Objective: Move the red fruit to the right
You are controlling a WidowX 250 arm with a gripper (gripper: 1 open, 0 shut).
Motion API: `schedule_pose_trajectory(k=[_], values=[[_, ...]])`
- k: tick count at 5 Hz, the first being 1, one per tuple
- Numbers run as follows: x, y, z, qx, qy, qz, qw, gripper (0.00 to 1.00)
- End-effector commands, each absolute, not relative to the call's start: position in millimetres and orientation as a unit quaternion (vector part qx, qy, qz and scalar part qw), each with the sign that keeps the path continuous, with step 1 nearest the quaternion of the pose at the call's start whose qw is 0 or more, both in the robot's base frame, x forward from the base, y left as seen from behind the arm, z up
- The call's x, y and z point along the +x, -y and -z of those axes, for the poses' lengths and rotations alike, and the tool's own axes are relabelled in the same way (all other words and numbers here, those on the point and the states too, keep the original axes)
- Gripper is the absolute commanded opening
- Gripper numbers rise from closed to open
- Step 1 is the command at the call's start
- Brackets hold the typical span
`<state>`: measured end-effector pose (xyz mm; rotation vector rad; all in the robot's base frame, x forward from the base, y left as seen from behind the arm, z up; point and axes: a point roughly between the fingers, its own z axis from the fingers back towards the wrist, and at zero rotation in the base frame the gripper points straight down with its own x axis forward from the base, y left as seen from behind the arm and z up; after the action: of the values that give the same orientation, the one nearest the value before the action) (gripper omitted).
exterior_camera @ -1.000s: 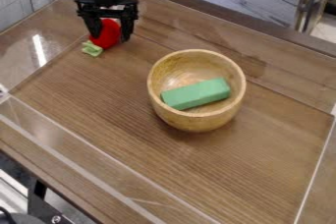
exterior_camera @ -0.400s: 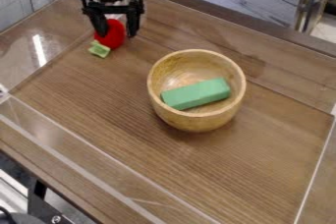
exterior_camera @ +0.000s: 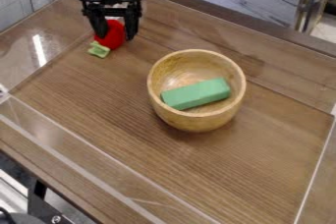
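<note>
The red fruit (exterior_camera: pixel 113 33) is a small bright-red round toy lying on the wooden table at the upper left, its light-green leafy piece (exterior_camera: pixel 97 49) sticking out at its lower left. My gripper (exterior_camera: pixel 113 24) points straight down right over it, jaws open, one black finger on each side of the fruit. I cannot tell whether the fingers touch it.
A wooden bowl (exterior_camera: pixel 195 71) stands in the middle of the table with a green rectangular block (exterior_camera: pixel 196 94) inside. A clear raised rim (exterior_camera: pixel 157 157) runs along the table's front and sides. Bare tabletop lies to the right of the fruit, behind the bowl.
The gripper has shifted slightly right and away from the camera, and the fruit with it. In the last half second nothing has moved.
</note>
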<state>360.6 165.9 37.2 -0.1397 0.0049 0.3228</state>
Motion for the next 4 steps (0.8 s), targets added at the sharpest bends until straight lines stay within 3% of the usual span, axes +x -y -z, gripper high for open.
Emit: schedule_pose_trajectory(k=[1, 2, 4], values=[[364, -163, -40.0, -0.074, 0.013, -0.178, 0.981, 1.00], [364, -161, -37.0, -0.078, 0.015, -0.195, 0.978, 1.00], [355, -166, -52.2, -0.086, 0.017, -0.188, 0.978, 1.00]])
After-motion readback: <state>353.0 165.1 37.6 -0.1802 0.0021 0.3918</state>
